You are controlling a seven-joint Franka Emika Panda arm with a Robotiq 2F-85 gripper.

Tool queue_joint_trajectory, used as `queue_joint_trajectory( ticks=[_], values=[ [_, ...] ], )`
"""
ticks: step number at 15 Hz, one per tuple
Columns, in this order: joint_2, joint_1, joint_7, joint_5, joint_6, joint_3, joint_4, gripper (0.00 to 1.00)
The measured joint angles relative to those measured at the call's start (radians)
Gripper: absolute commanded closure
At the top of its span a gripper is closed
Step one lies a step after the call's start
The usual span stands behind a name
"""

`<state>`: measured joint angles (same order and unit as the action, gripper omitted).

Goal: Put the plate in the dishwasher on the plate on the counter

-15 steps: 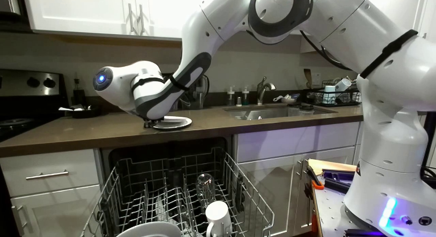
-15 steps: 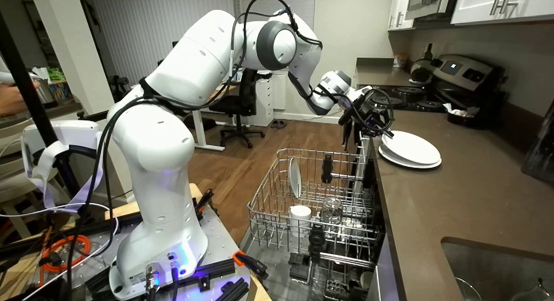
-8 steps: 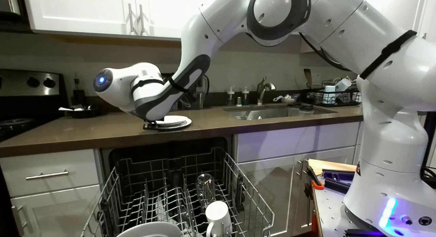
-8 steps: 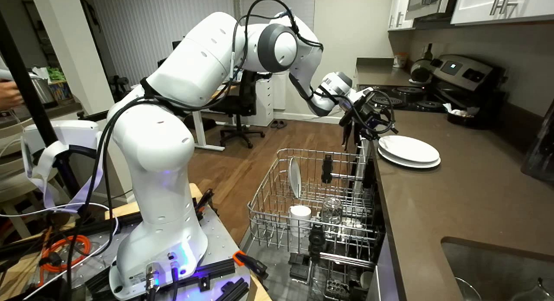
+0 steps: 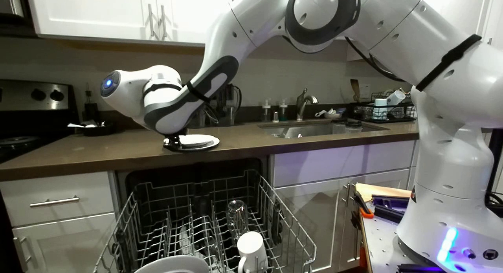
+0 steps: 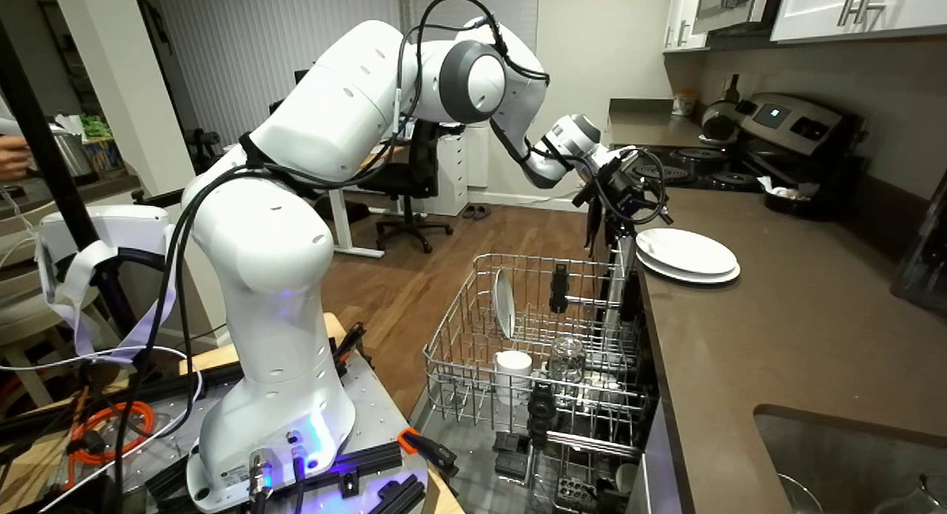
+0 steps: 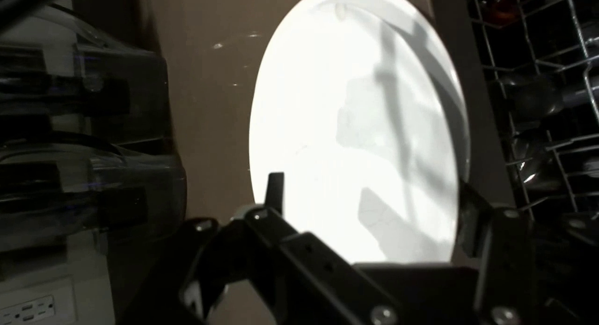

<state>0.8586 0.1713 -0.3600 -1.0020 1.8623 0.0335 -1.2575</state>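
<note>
Two white plates lie stacked on the brown counter (image 6: 784,336), close to its front edge. The upper plate (image 6: 688,249) rests a little off-centre over the lower plate (image 6: 684,278). In the wrist view my gripper (image 7: 374,203) is spread wide at the near end of the upper plate (image 7: 323,110). One finger (image 7: 275,190) stands over that plate's left side; the opposite finger is partly hidden at its right edge, perhaps touching. Below, the dishwasher (image 5: 200,204) has its rack pulled out. Another plate (image 6: 504,304) stands upright in that rack.
A white mug (image 5: 251,247) and a clear glass (image 5: 237,218) sit in the rack. Clear jars (image 7: 135,194) stand at the counter's back. The sink (image 5: 322,131) is further along; the stove (image 6: 699,170) is at the far end.
The upper plate's near rim has come down from tilted to flat on the lower plate. My fingers have opened and drawn back slightly. Both plates have shifted a little with the gripper.
</note>
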Motion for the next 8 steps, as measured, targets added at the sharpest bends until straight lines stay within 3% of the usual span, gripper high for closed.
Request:
queue_joint_trajectory(
  ticks=[8],
  values=[
    [-0.002, -0.002, 0.003, 0.055, -0.024, 0.011, 0.002, 0.17]
  ],
)
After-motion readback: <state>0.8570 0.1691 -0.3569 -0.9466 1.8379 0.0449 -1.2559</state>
